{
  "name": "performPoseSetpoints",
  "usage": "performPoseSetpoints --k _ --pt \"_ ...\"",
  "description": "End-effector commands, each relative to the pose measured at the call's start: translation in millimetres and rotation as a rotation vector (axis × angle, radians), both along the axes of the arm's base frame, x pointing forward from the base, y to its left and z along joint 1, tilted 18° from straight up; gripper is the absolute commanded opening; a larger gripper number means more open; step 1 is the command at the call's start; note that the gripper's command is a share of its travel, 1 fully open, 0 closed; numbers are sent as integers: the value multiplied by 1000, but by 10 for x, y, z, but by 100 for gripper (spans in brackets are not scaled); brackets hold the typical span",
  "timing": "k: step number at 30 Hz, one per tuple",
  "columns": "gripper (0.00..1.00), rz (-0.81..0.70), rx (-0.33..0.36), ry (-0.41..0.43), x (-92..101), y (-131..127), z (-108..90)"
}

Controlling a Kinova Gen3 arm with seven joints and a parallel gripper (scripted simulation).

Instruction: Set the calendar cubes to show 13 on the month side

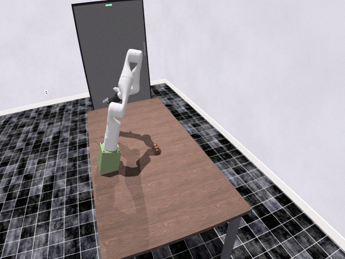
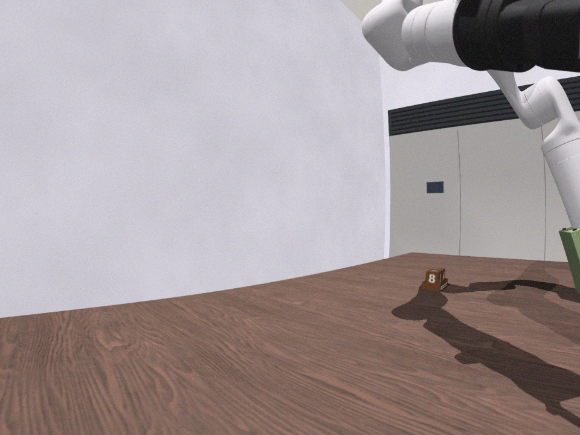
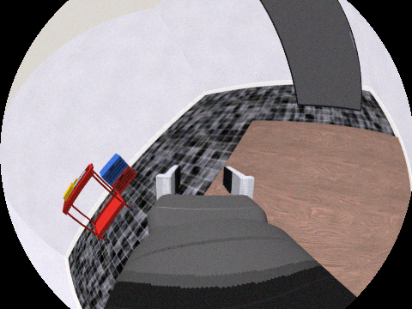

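The small brown calendar [image 1: 156, 148] [image 2: 435, 279] stands on the wooden table [image 1: 178, 189] [image 2: 234, 351], a little to the right of the arm's green base [image 1: 109, 160]. Its cubes sit in the tray; in the exterior view one cube face reads 8, the other digit is too small to read. My gripper [image 1: 105, 100] [image 3: 202, 175] is open and empty. It is held high near the table's far left edge, pointing out over the floor, far from the calendar. The calendar does not show in the wrist view.
A dark door [image 1: 111, 53] [image 3: 312, 46] stands behind the table's far end. A red rack [image 3: 94, 201] with blue and yellow items stands on the tiled floor by the wall. The arm casts a shadow beside the calendar.
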State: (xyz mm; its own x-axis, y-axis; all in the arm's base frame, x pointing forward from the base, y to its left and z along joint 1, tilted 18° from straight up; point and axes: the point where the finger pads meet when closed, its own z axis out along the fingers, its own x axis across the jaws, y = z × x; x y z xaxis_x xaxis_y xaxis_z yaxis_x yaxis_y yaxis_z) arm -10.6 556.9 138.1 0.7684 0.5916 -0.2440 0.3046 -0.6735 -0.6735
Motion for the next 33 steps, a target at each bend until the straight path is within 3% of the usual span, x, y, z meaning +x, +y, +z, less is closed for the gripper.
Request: performPoseSetpoints --k 1,18,22,26,29,32,33 --pt "100 1 2 0 -4 4 11" --pt "100 1 2 0 -3 3 10" --pt "100 -8 -4 -16 80 -38 -14" --pt "100 -41 -29 -78 412 -216 -101" --pt "100 -87 -65 -159 851 -490 -199" --pt "100 -151 -116 -263 1413 -914 -296" --pt "100 -151 -116 -263 1413 -914 -296"
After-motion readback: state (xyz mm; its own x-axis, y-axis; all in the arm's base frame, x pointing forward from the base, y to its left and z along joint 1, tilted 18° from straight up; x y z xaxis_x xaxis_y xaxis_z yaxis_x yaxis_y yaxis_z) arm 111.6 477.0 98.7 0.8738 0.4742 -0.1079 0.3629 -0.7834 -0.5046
